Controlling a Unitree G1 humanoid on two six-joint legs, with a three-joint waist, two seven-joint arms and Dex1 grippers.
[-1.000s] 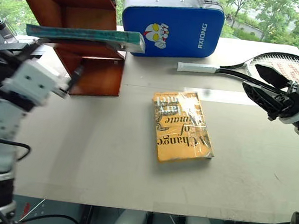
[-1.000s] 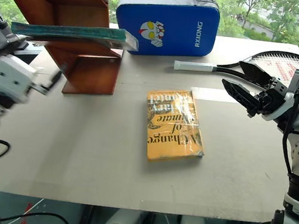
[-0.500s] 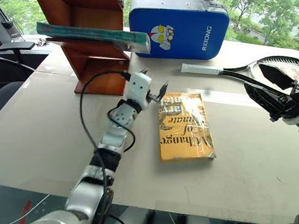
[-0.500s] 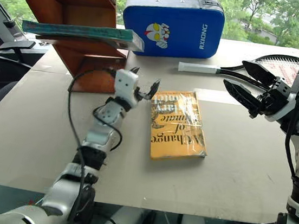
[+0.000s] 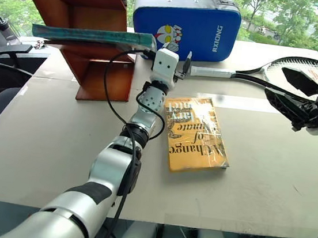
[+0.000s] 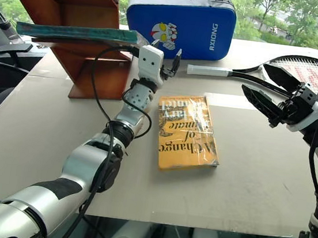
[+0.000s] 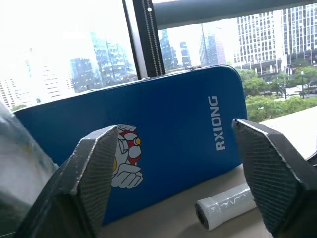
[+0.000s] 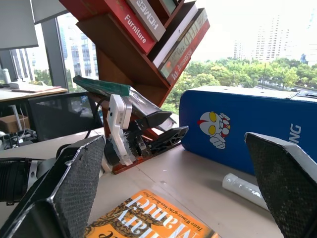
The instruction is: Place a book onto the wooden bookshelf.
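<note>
Grey tabletop is carrying the wooden bookshelf at far left, where the book is lying flat on a board, long axis across, one end overhanging toward the left gripper, the nearer one, gaping empty beside it. Shelf's top is running out of frame. Right gripper is hovering wide, empty.

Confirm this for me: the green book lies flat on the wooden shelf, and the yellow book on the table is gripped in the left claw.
Wrong on the grip. The left claw is open and empty, raised beyond the yellow book, as the left eye view shows. The green book does lie flat on the wooden shelf.
</note>
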